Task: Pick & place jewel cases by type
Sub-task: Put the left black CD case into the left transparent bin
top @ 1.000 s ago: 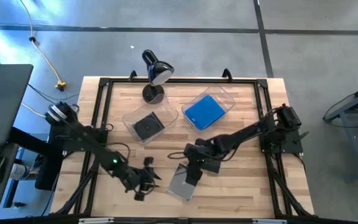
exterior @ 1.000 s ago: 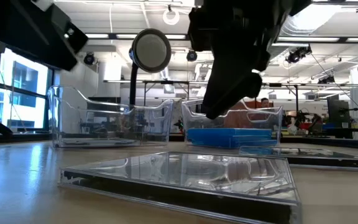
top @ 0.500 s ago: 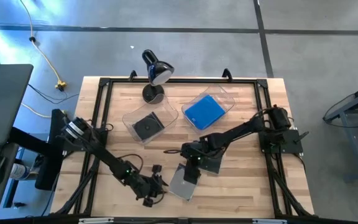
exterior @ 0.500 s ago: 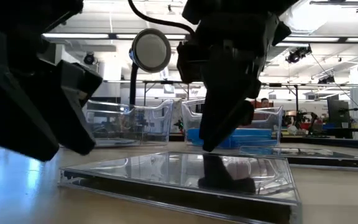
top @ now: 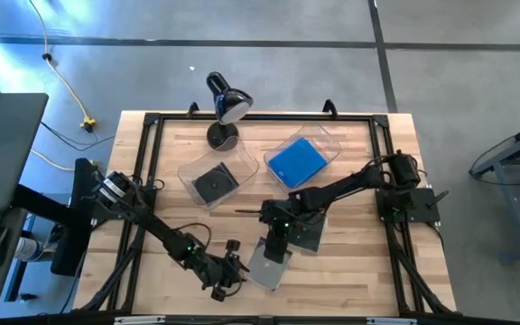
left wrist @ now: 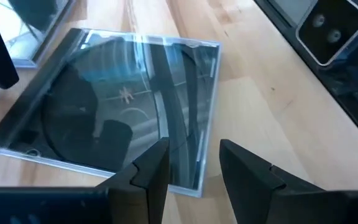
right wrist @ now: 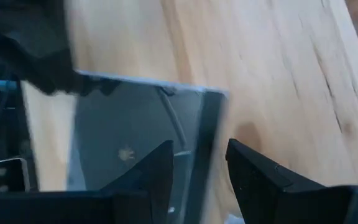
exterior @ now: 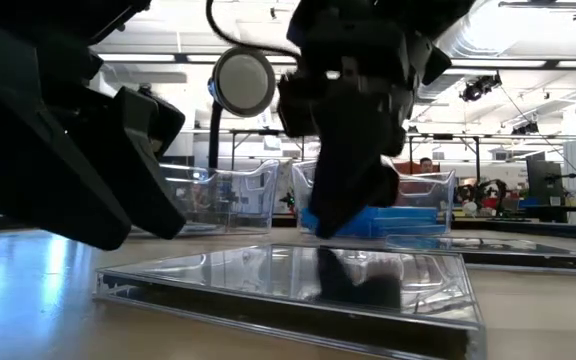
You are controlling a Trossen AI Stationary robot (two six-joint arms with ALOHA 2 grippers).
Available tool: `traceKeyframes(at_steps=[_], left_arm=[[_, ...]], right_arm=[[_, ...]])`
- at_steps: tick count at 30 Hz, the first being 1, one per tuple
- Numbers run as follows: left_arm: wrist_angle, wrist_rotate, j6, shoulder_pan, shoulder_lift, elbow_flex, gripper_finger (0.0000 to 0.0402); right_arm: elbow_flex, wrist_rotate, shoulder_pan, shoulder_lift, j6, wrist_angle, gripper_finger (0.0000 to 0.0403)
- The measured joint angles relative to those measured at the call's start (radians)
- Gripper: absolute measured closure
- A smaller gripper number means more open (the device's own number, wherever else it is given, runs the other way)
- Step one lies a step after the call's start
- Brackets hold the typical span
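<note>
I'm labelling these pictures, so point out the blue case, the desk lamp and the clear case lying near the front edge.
blue case [top: 296, 162], high view, middle of its top face
desk lamp [top: 233, 107], high view, its head
clear case [left wrist: 114, 127], left wrist view, middle of its lid

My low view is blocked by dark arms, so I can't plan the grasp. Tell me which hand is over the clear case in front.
Observer: The right hand hangs over the clear case; the left hand sits beside its left edge.
Operator: Report the left hand's fingers.
Observer: Its wrist view shows them apart, nothing between them, the case's edge just ahead.
Operator: Say what's in the left bin.
Observer: From above, the left bin holds one dark case, lying flat.
</note>
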Motion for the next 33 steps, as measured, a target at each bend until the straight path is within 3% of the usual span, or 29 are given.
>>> traceKeyframes(at_steps=[11,16,23,29,33], left_arm=[[-0.054,-0.017,-0.004,0.010,0.000,0.000,0.0264],[-0.083,-0.016,-0.007,0.020,-0.002,0.001,0.0264],[-0.092,-0.020,-0.009,0.026,-0.003,0.001,0.0264],[-0.116,-0.011,-0.013,0.027,-0.005,0.003,0.0264],[-0.117,-0.018,-0.013,0.029,-0.005,0.002,0.0264]], right_arm=[[0.003,0.017,0.020,0.077,0.021,0.026,0.0263],[0.000,-0.076,0.016,0.081,-0.019,0.074,0.0263],[-0.002,-0.100,0.016,0.084,-0.019,0.117,0.0263],[-0.004,-0.103,0.007,0.070,-0.027,0.137,0.0263],[-0.004,-0.047,-0.001,0.059,-0.064,0.169,0.0263]])
